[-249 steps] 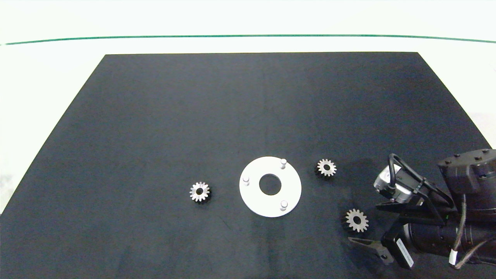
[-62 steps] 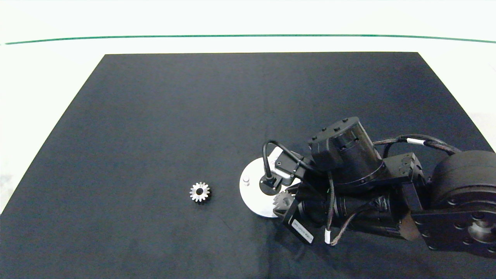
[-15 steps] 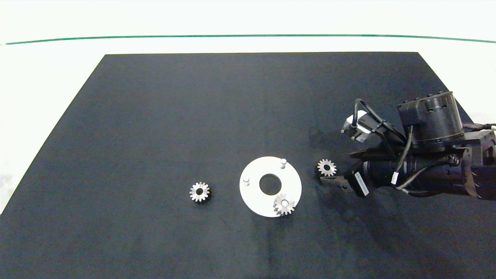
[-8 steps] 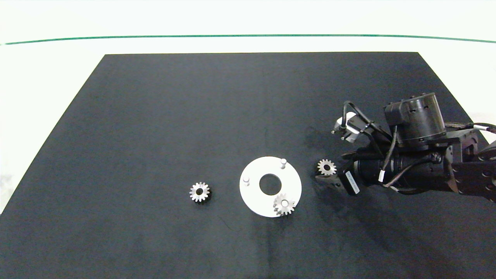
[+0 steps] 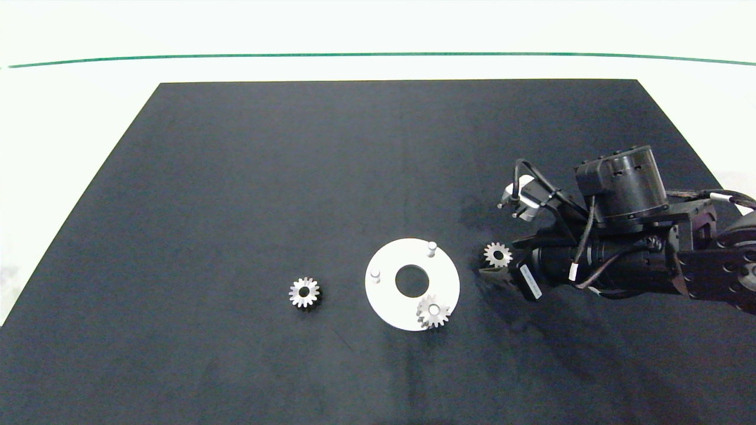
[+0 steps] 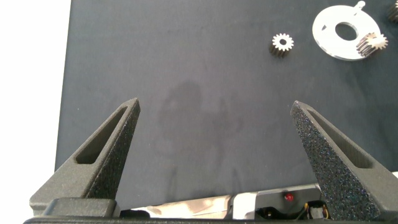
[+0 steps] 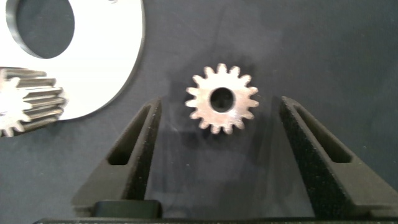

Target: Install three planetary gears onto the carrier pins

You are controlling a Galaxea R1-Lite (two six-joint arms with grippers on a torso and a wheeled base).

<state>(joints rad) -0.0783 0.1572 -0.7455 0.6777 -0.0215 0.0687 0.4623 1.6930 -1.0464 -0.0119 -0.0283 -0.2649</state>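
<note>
it looks like a lab or test room: a plain white table (image 5: 71, 147) with a black mat (image 5: 295, 177) and a robot arm (image 5: 649, 260).

- Three silver-grey planetary gears: one (image 5: 433, 311) seated on the white disc (image 5: 387, 301), one (image 5: 304, 292) on the mat left of the disc, one (image 5: 498, 255) just right of the disc.
- Three white carrier pins on the disc: two bare (image 5: 432, 247) (image 5: 374, 274), one (image 5: 434, 309) ringed by a gear.
- One white disc with one large centre hole.
- One black mat (image 5: 295, 177) beneath the disc.
- Two grippers: the right (image 5: 493, 260) beside the disc, the left (image 6: 214, 140) away from it.
</note>
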